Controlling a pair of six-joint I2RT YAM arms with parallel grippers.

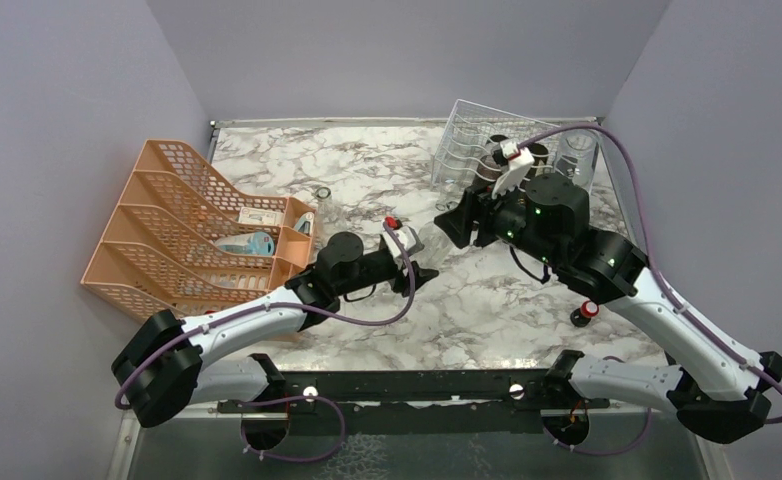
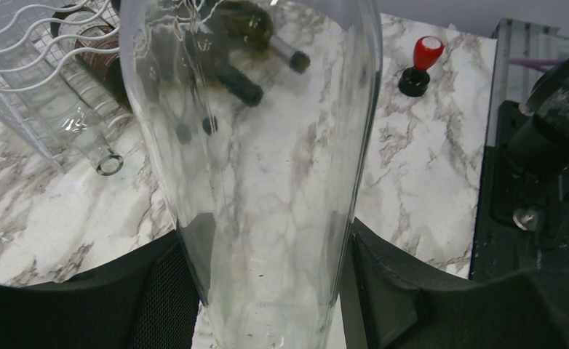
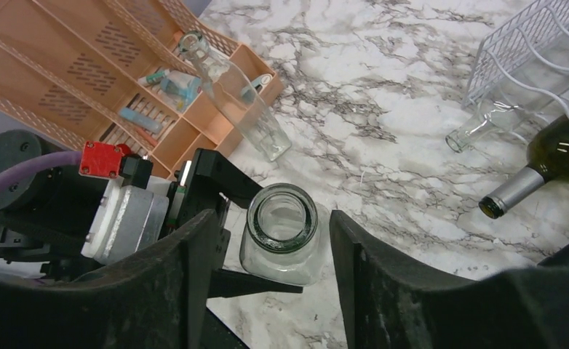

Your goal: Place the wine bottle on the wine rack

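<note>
A clear glass wine bottle (image 2: 252,145) fills the left wrist view, and my left gripper (image 2: 267,291) is shut on its body, both black fingers pressed to the glass. In the right wrist view the bottle's mouth (image 3: 281,218) sits between the fingers of my right gripper (image 3: 271,225), which is open with gaps on both sides. From above, the bottle (image 1: 417,243) spans between the left gripper (image 1: 412,262) and the right gripper (image 1: 455,222) at mid-table. The white wire wine rack (image 1: 477,140) stands at the back right and holds a dark green bottle (image 3: 551,160) and a clear one (image 3: 478,131).
An orange mesh organizer (image 1: 187,230) stands at the left with small items in it, and another clear bottle (image 3: 234,102) stands beside it. A red-topped stopper (image 1: 587,312) stands near the right arm. The small ring (image 1: 322,192) behind the organizer's corner is the mouth of the clear bottle standing there.
</note>
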